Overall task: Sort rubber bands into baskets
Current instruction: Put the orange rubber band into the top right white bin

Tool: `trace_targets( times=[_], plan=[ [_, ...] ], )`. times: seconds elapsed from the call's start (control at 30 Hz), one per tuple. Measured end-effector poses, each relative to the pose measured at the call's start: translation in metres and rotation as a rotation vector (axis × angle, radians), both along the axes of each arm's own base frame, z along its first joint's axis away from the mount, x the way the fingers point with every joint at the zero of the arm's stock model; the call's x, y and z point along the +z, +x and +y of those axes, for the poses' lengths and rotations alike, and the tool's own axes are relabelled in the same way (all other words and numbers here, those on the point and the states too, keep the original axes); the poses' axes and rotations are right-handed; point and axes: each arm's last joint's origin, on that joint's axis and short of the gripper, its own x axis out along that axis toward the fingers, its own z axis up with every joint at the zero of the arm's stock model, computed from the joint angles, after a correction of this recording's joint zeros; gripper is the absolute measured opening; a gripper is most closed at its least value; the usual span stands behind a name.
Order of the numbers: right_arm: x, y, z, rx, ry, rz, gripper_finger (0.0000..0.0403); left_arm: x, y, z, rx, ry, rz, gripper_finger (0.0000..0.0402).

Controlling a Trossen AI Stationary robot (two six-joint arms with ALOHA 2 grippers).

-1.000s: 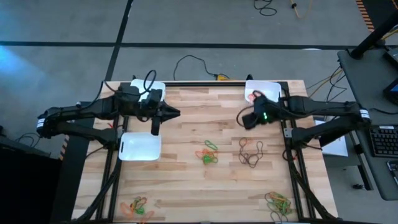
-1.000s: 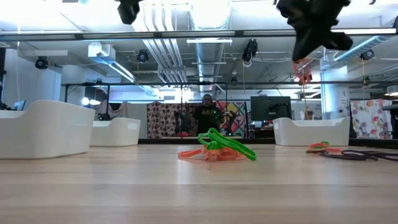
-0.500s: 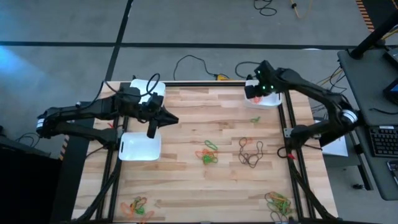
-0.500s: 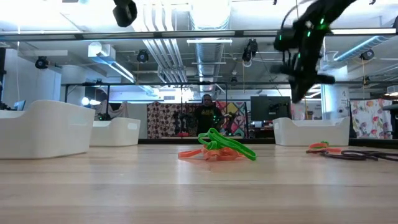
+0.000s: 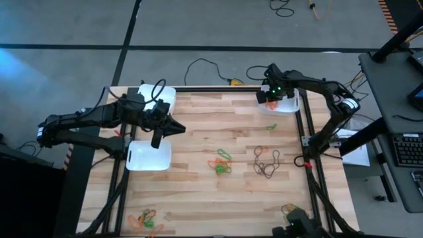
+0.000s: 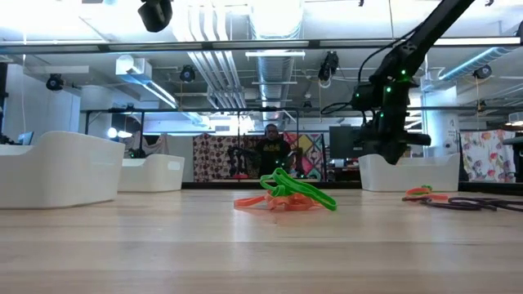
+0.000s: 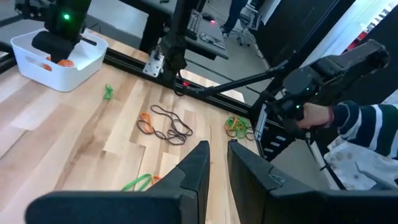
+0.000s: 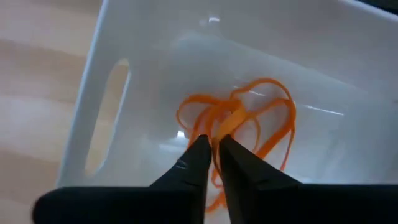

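Observation:
Three white baskets stand on the wooden table: far left (image 5: 158, 94), left middle (image 5: 149, 157) and far right (image 5: 285, 102). My right gripper (image 5: 269, 97) points down into the far-right basket (image 8: 112, 87), shut on a bunch of orange rubber bands (image 8: 249, 121). It also shows in the low view (image 6: 384, 151). My left gripper (image 5: 180, 127) is shut and empty, high above the table between the two left baskets, pointing toward the table's right edge (image 7: 217, 152). Loose bands lie in piles: green and orange at the middle (image 5: 221, 162), dark ones (image 5: 266, 162) to their right. My right gripper pinches strands of the orange bunch (image 8: 221, 127) between its two fingertips, coming from above and pointing down into the basket. The loops (image 8: 273, 118) spread out beyond the fingertips inside the basket. Whether they rest on its floor I cannot tell.
More band piles lie at the near left (image 5: 145, 219) and near right (image 5: 295, 215), and one green band (image 5: 271, 125) lies beside the far-right basket. A person's hand with a striped sleeve (image 7: 348, 124) shows beyond the table's near edge. A black cable (image 5: 205, 66) lies behind the far edge.
My right gripper has carried the orange bands from above the table's right middle toward the far edge, then gone down into the far-right basket. My left gripper has drifted slightly toward the table's left and near edges.

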Motion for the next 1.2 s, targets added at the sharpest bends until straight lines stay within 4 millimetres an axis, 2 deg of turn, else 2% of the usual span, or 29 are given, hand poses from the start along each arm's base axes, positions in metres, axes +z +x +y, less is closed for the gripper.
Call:
trace_targets(
  times=[0.13,0.33,0.53,0.67,0.8,0.97,1.07,1.2],
  plan=[
    [0.008,-0.001,0.004,0.003,-0.019,-0.012,0.0089,0.000,0.000,0.000,-0.005,0.021,-0.003,0.0042],
    [0.047,0.001,0.026,0.050,-0.118,-0.082,0.0149,0.000,0.000,0.000,-0.014,0.060,-0.008,0.0042],
    [0.087,0.005,0.078,0.159,-0.172,-0.125,0.0177,0.000,0.000,0.000,-0.016,0.074,-0.010,0.0042],
    [0.100,0.010,0.122,0.209,-0.054,-0.181,0.0180,0.000,0.000,0.000,-0.017,0.077,-0.011,0.0042],
    [0.098,0.017,0.163,0.289,0.055,-0.142,0.0180,0.000,0.001,0.001,-0.025,0.106,-0.019,0.0042],
    [0.078,0.030,0.201,0.281,0.154,-0.104,0.0180,0.001,0.001,0.000,-0.026,0.112,-0.031,0.0042],
    [0.061,0.034,0.214,0.211,0.205,-0.044,0.0180,0.001,0.001,0.000,-0.028,0.098,-0.030,0.0042],
    [0.040,0.038,0.217,0.102,0.244,0.018,0.0180,0.001,0.001,-0.003,-0.038,0.082,-0.023,0.0042]
  ],
)
